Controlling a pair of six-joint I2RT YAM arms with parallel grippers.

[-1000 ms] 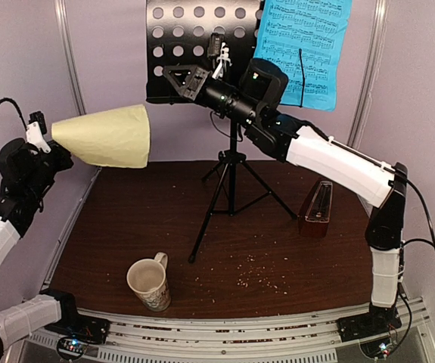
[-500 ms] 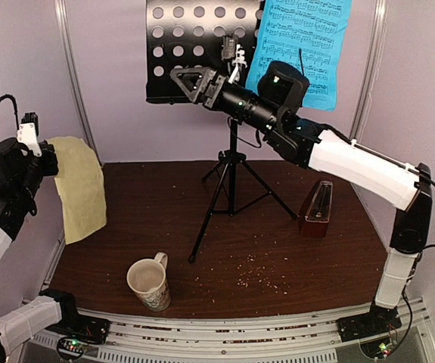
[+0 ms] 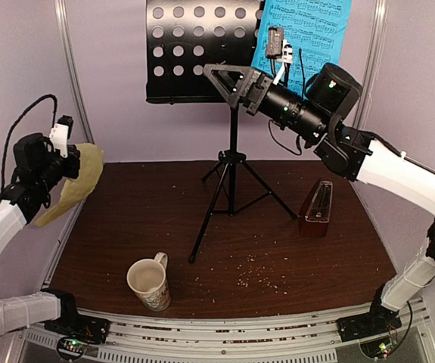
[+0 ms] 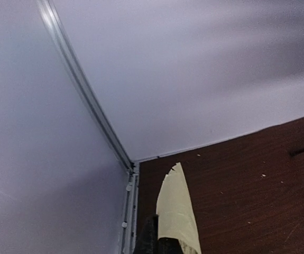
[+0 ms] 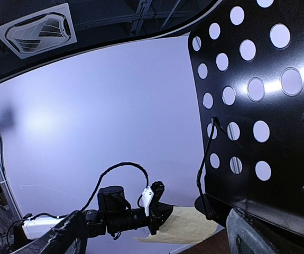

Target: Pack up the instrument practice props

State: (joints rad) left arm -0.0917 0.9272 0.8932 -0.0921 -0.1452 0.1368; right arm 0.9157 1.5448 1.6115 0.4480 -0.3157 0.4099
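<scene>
Since no box, bag or case shows in any view, I judge the packing barely begun; nearest the arm bases the cream mug (image 3: pixel 149 283) stands upright on the worktop (image 3: pixel 308 265), not a prop, to be left alone; at the left margin the left claw (image 3: pixel 72 160) is clamped tight on the pale yellow sheet (image 3: pixel 73 185), which hangs curled in the air above the worktop's left edge, off the stand but not set down anywhere; right of centre the metronome (image 3: pixel 317 210) stands upright on the worktop, untouched, well apart from both claws; behind it the music stand (image 3: pixel 194 53) is fully erect, tripod legs spread, nothing folded; the right claw (image 3: pixel 225 78) is raised near the perforated plate's lower edge, jaws wide apart with nothing between them in the wrist view, contact with the plate not discernible; farthest back the blue sheet (image 3: pixel 308 38) rests on the plate's right side, overhanging its edge; remaining, by my reckoning: stow yellow sheet, take down blue sheet, collect metronome, collapse stand.
</scene>
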